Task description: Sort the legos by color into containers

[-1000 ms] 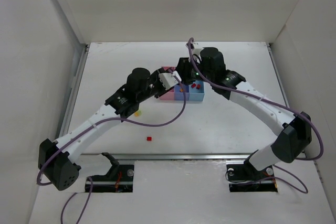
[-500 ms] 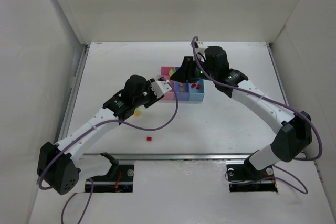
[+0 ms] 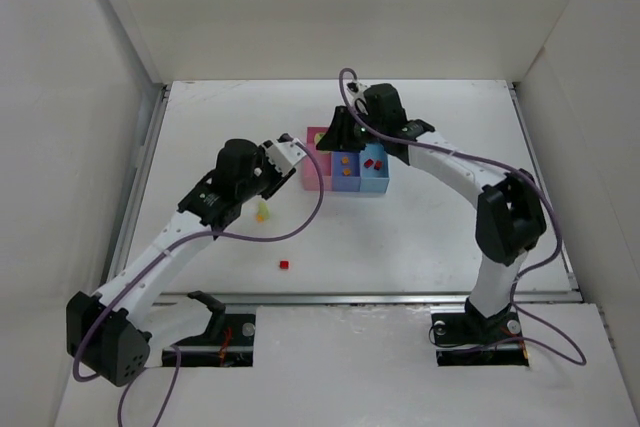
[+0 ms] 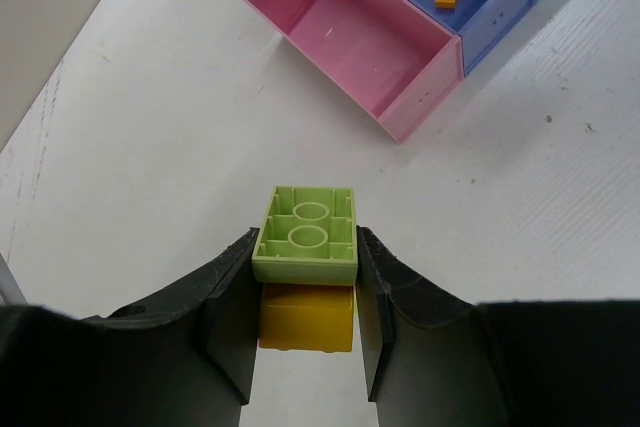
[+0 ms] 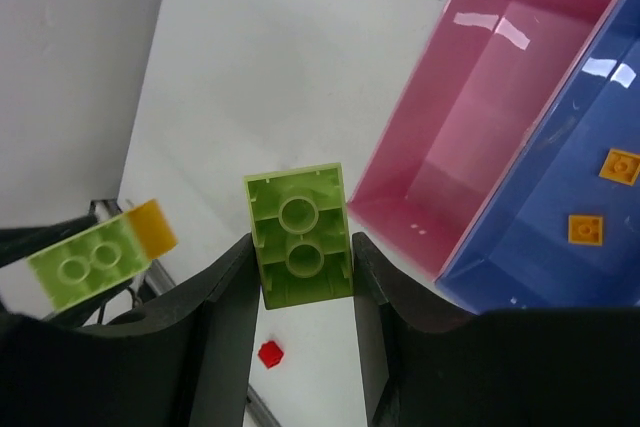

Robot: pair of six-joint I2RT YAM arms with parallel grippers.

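Legos (image 3: 284, 264): left fingers (image 4: 230, 332) pinch green-yellow brick (image 4: 306, 234); right fingers (image 5: 225, 332) pinch green brick (image 5: 298, 235) | white table (image 3: 430, 232), walls (image 3: 330, 7)

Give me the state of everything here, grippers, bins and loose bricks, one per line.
left gripper: shut on green-and-yellow brick pair
right gripper: shut on green brick
pink bin: empty
blue-violet bin: two orange pieces inside
light blue bin: red pieces inside
red brick: loose, outside the bins

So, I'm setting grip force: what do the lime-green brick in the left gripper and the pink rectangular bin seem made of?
Lime-green brick: likely hard moulded plastic, smooth satin finish; crisp edges, round tubes in its hollow underside. Pink rectangular bin: probably rigid glossy plastic; bright glints on its floor, thin straight walls.
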